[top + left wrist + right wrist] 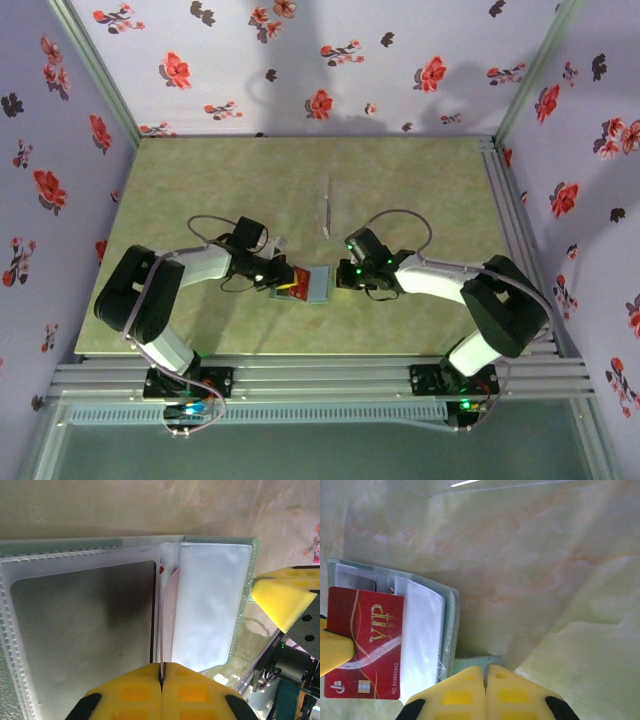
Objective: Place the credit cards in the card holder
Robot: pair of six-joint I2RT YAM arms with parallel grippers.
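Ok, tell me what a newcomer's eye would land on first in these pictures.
The red VIP card stands out most: it is pinched in the shut left gripper at the clear sleeves of the open card holder, near the middle of the table's front. Next come the right gripper, closed right at the holder's edge, and the flowered walls around the green table.

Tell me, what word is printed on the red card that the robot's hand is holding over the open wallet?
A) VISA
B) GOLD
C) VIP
C: the red card, pinched in the left hand, reads VIP in gold letters.
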